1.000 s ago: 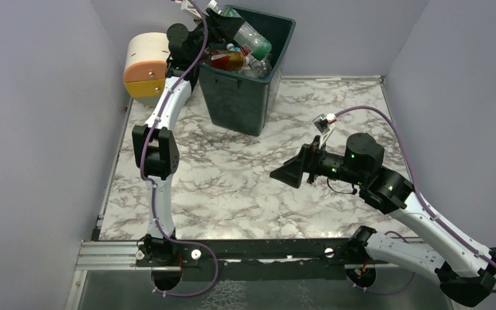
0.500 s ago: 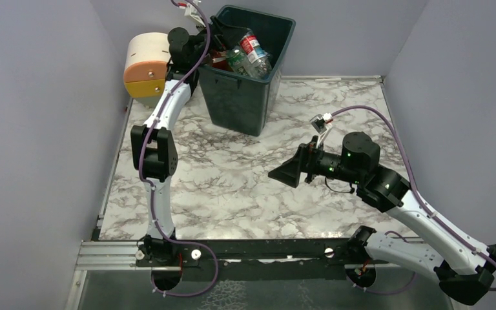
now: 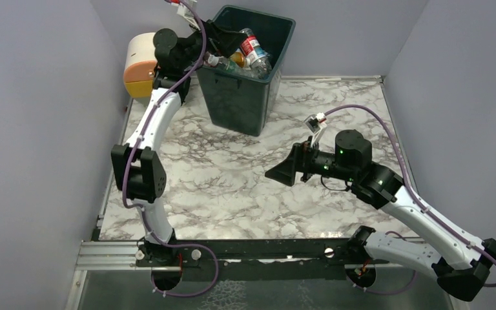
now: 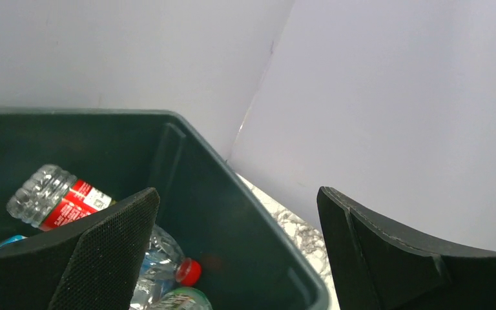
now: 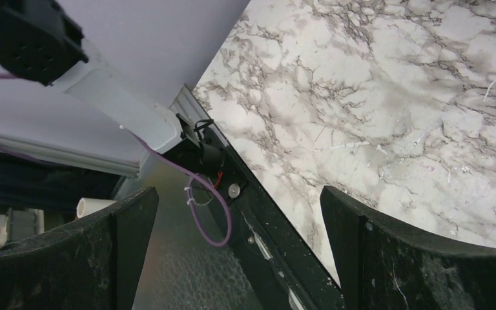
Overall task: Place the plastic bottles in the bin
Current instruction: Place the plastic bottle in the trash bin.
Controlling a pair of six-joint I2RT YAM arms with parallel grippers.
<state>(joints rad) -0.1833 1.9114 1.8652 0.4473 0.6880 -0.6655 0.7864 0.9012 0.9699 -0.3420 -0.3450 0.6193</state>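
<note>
The dark green bin (image 3: 240,103) stands at the back of the marble table with several plastic bottles (image 3: 252,51) piled inside. My left gripper (image 3: 224,37) hangs open over the bin's left rim with nothing between its fingers. In the left wrist view the left gripper (image 4: 239,252) looks down into the bin (image 4: 232,206), at a clear bottle with a red label (image 4: 58,197) and a crumpled one with a red cap (image 4: 171,268). My right gripper (image 3: 283,173) is open and empty above mid-table, pointing left; in the right wrist view the right gripper (image 5: 239,252) holds nothing.
A rounded cream and orange drawer unit (image 3: 139,61) sits left of the bin, close behind my left arm. Grey walls enclose the table on three sides. A black mounting rail (image 3: 245,248) runs along the near edge; the same rail (image 5: 265,219) shows in the right wrist view.
My left gripper opened and let a clear bottle fall into the bin, then drew back left toward the rim. The right arm drifted slightly left.
</note>
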